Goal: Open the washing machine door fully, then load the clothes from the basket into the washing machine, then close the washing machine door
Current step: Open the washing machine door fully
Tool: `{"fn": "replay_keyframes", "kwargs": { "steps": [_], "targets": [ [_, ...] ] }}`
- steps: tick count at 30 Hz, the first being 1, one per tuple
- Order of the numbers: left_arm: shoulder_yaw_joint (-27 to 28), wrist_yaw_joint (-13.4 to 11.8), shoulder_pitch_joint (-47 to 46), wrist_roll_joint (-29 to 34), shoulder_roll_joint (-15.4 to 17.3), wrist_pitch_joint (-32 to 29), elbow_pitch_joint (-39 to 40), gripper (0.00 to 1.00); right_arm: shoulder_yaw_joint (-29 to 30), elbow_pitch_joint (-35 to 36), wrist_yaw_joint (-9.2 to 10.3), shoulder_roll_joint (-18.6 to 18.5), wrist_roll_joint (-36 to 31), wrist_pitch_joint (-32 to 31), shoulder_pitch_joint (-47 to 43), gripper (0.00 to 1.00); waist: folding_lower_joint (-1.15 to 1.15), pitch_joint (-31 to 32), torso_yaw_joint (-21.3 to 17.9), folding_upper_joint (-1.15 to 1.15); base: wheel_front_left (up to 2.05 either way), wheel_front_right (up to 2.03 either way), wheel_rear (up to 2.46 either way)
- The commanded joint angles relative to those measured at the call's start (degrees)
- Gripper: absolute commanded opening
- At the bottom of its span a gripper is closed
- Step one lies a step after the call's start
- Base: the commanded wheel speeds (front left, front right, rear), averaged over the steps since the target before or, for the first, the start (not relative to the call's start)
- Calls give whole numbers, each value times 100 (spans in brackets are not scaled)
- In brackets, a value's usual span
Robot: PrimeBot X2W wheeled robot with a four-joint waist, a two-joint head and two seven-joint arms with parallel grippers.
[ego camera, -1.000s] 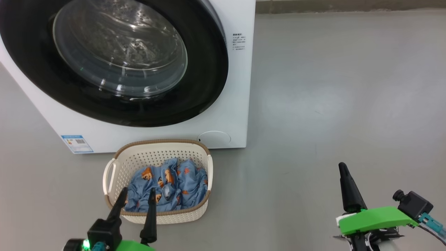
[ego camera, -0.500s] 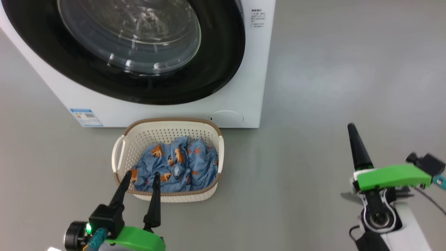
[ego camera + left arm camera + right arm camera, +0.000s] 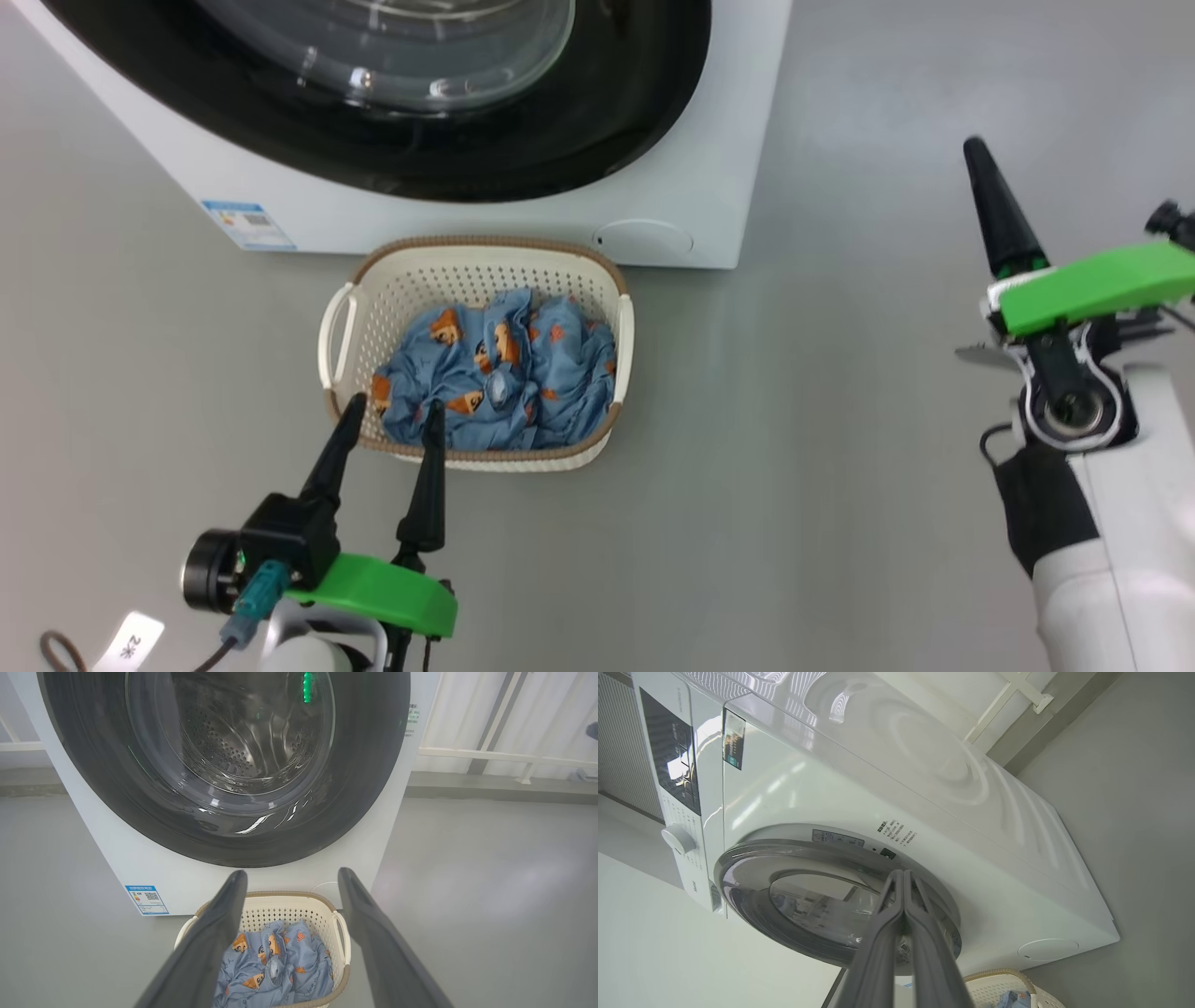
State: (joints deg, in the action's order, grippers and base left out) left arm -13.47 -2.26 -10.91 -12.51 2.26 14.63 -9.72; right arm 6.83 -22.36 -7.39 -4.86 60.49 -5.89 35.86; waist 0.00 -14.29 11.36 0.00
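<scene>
1. Two sets of jaws are before us. The left jaws stand wide open, their dark fingers [image 3: 428, 476] spread apart and holding nothing, with the tips over the near left rim of the basket [image 3: 485, 245].
2. We see the right jaws fully closed, their fingers [image 3: 999, 210] pressed together with nothing between them. They are raised over the grey floor [image 3: 840, 420], well to the right of the washing machine [image 3: 691, 159].
3. We find the basket on the floor just near of the machine's front, about midway along it, with the round filter cover [image 3: 644, 238] above the basket's right end.
4. We see the clothes [image 3: 523, 392] bundled inside the basket, crumpled across its bottom.
5. We see the washing machine door [image 3: 607, 121] slightly ajar, standing off the white front. Through its glass, in the left wrist view, we make out the perforated steel drum [image 3: 224, 742].
6. We note a blue label sticker [image 3: 247, 224] at the lower left of the front, left of the basket.
7. From the right wrist view, the closed fingers [image 3: 887, 942] point toward the door's rim.
</scene>
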Motion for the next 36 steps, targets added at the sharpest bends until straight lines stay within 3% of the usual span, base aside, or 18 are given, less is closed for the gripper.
{"fn": "replay_keyframes", "kwargs": {
  "steps": [1,18,36],
  "targets": [
    [152,-1,-203,-42,62,37,168,100,-75,101,-10,38,-86,-65,214,0,0,-217,141,0,0,0,0],
    [-129,-27,-674,-354,62,37,238,100,19,-616,-10,-43,-468,-981,2099,0,0,-1038,587,0,0,0,0],
    [-390,-160,-897,-724,62,37,252,100,269,-1794,-10,-84,-569,-914,3664,0,0,-1435,1093,0,0,0,0]
  ]
}}
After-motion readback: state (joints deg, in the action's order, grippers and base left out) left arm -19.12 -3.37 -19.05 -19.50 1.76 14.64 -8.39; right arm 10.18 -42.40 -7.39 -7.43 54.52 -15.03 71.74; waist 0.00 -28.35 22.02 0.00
